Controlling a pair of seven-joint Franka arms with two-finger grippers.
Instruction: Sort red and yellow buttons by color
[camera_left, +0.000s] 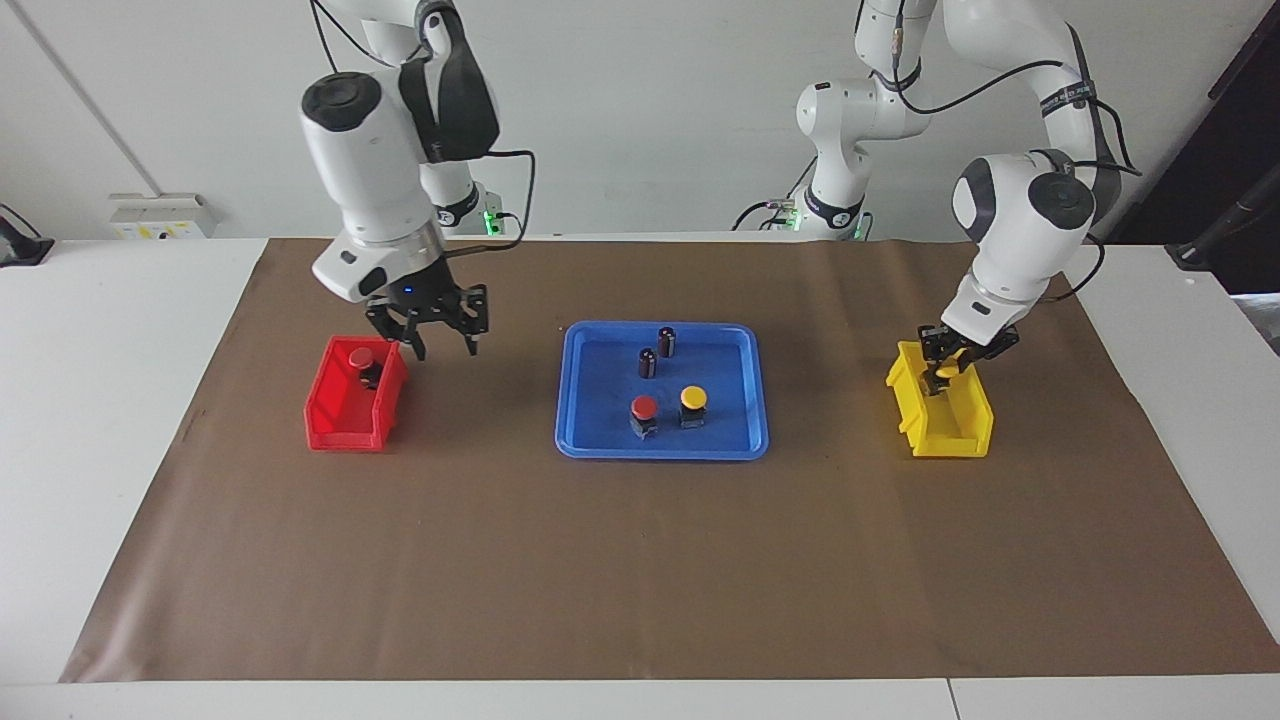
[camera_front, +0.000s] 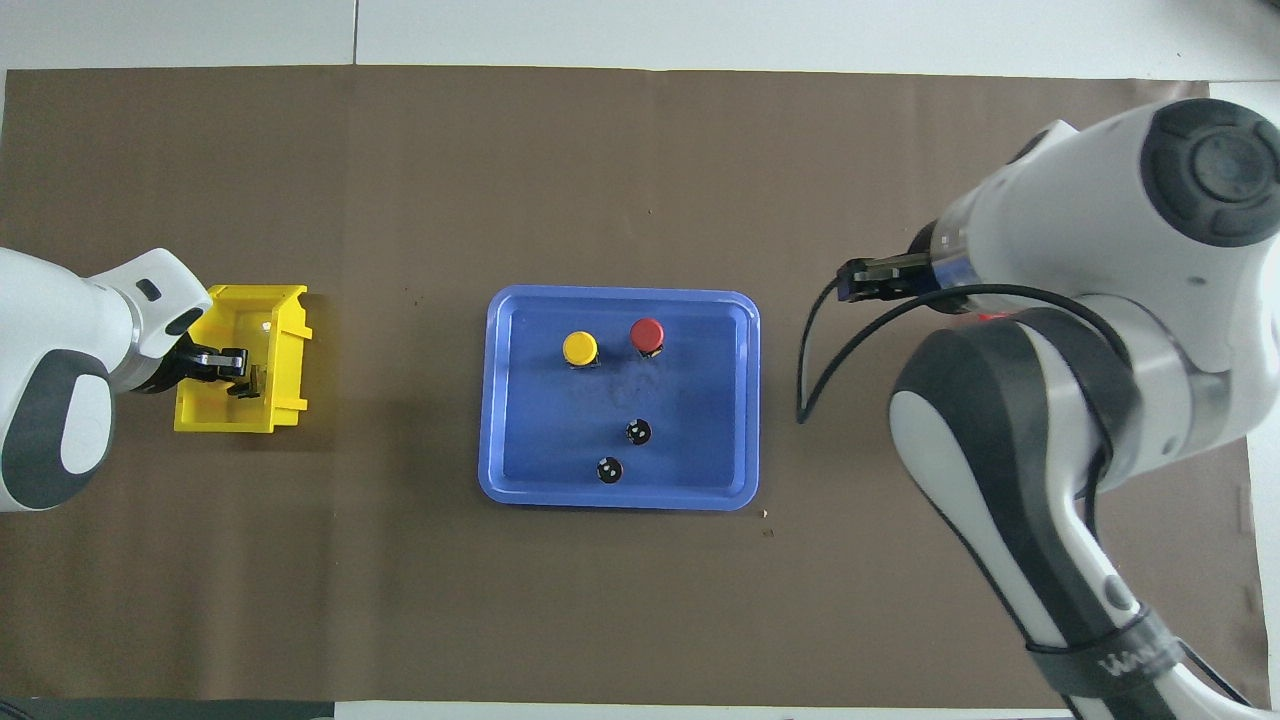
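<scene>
One red button (camera_left: 644, 409) and one yellow button (camera_left: 693, 400) stand side by side in the blue tray (camera_left: 660, 450), at the part farther from the robots; they also show in the overhead view, red (camera_front: 647, 335) and yellow (camera_front: 580, 348). A second red button (camera_left: 362, 360) lies in the red bin (camera_left: 345, 420). My right gripper (camera_left: 440, 338) hangs open and empty high above the mat beside the red bin, on its tray side. My left gripper (camera_left: 945, 366) is down inside the yellow bin (camera_left: 950, 430), shut on the second yellow button (camera_left: 948, 373).
Two dark capless cylinders (camera_left: 667, 342) (camera_left: 648, 362) stand in the tray, nearer to the robots than the buttons. A brown mat (camera_left: 640, 560) covers the table. In the overhead view my right arm hides the red bin; the yellow bin (camera_front: 285, 330) shows.
</scene>
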